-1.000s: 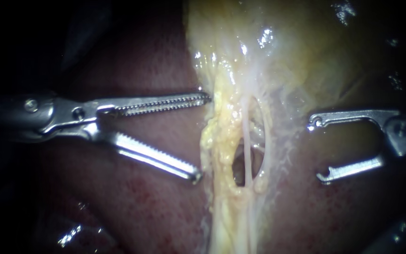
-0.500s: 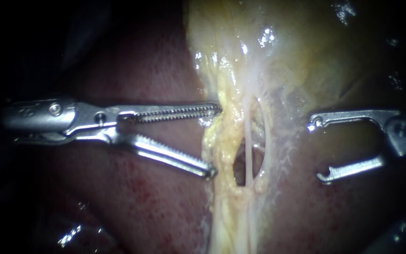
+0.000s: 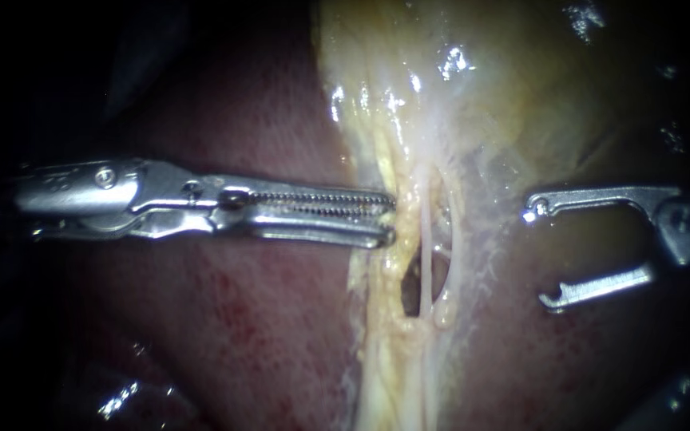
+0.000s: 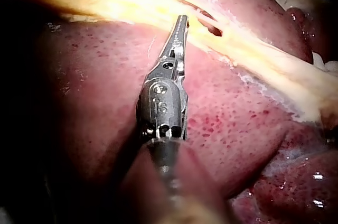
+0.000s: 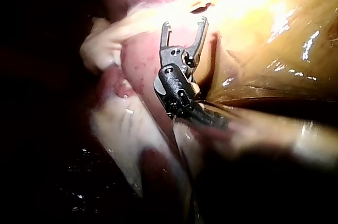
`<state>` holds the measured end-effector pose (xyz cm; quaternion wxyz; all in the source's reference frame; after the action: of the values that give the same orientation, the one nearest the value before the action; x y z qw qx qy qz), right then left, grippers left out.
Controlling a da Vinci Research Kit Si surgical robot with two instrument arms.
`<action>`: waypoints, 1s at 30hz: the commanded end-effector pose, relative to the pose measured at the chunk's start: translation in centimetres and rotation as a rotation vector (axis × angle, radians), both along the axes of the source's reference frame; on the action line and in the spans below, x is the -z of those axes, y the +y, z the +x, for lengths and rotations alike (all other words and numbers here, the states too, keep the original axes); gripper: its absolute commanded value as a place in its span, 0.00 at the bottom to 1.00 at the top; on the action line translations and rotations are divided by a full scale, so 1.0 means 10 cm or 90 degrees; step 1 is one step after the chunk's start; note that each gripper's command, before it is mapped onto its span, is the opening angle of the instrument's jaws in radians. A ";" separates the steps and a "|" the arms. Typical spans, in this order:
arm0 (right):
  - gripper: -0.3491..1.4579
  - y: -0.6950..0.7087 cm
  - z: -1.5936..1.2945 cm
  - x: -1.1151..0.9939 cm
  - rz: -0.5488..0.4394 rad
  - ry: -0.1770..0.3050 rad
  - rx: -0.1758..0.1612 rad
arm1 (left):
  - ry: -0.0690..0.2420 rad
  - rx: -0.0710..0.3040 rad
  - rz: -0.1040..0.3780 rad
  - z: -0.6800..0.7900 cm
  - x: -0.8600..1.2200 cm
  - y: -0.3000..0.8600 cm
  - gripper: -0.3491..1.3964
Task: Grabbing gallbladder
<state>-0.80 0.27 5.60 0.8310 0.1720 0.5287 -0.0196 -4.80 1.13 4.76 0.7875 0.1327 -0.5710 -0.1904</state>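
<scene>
Steel sits nearest the endoscope. The left instrument (image 3: 393, 217) lies level across the liver (image 3: 241, 319), and its toothed jaws are drawn nearly together. Their tips pinch the yellow fatty margin where the gallbladder (image 3: 473, 96) narrows into a band. Only a thin slit shows along the length of the jaws. The left wrist view agrees: the jaws form one narrow point, with the tip buried in the same yellow strip.

On the other side of the band, the right instrument (image 3: 539, 257) hovers with its hooked jaws spread wide. It grips nothing and is well apart from the pinch.

Beneath both, the yellow band runs down the middle of the liver's red surface. Just ahead of the left jaws is a small dark window in the band, crossed by a pale tube (image 3: 424, 247) with a second thin strand beside it. The jaws are clear of both.

Farthest back, the gallbladder widens into a pale, glistening body toward the liver's far edge.

I judge the grab to be made, or very nearly. The bite looks shallow, on the margin only, so what probably remains is to prove the hold by drawing the tissue taut. The right instrument has no part in it yet.
</scene>
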 end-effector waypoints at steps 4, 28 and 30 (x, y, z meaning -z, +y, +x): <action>0.51 0.000 0.000 0.000 0.000 0.000 0.000 | 0.000 -0.001 0.000 0.003 -0.001 -0.001 0.00; 0.51 0.000 0.000 0.000 0.000 0.000 0.000 | 0.000 0.001 0.007 0.004 0.007 -0.006 0.00; 0.51 0.000 0.000 0.000 0.000 0.000 0.000 | 0.001 0.003 0.007 0.004 0.007 -0.006 0.00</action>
<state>-0.80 0.27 5.60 0.8310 0.1720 0.5286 -0.0196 -4.76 1.07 4.69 0.7868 0.1358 -0.5696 -0.1953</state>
